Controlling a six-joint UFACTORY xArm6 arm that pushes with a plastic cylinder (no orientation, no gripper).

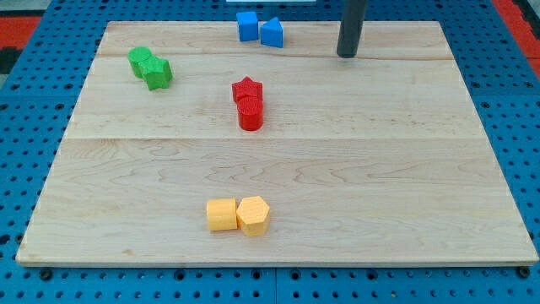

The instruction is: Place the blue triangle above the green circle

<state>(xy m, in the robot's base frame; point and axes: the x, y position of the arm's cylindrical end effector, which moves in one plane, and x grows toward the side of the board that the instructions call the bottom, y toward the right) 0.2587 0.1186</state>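
- Blue triangle sits at the far edge of the wooden board, a little left of centre, touching the blue square block on its left.
- It is a small, solid blue wedge, its pointed top turned away from the camera.
- My tip rests on the board to the right of the triangle and clear of it, touching no block; as a bare rod it has nothing to open or close, and it holds nothing.
- That placement looks suited to a leftward push along the far edge, toward the green pair.
- Two green blocks lie touching at far left; which one is the circle I cannot tell for sure, possibly the farther.
- Red blocks sit mid-board and yellow blocks near the front, both out of that path.
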